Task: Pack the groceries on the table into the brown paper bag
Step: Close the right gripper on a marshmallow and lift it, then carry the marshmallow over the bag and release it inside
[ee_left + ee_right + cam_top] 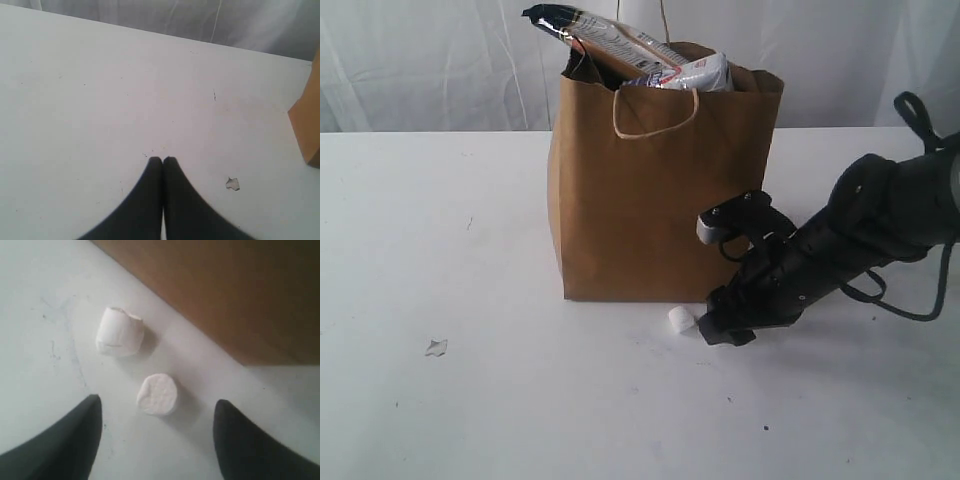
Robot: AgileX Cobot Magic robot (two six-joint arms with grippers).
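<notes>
Marshmallows [156,394], two, lie on the desk [40,365] just beside the brown paper bag [225,290]; right fingers [70,445] spread, flanking the nearer one. Likely light, soft, squashy: pinch its round sides gently. Left fingers [150,200] pressed together

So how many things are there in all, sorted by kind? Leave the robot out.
Brown paper bag: 1
Packs sticking out of its top: 2, a long dark-topped packet and a white-blue pack
Small white marshmallows: 2
Small torn scrap: 1
Total: 6
</notes>
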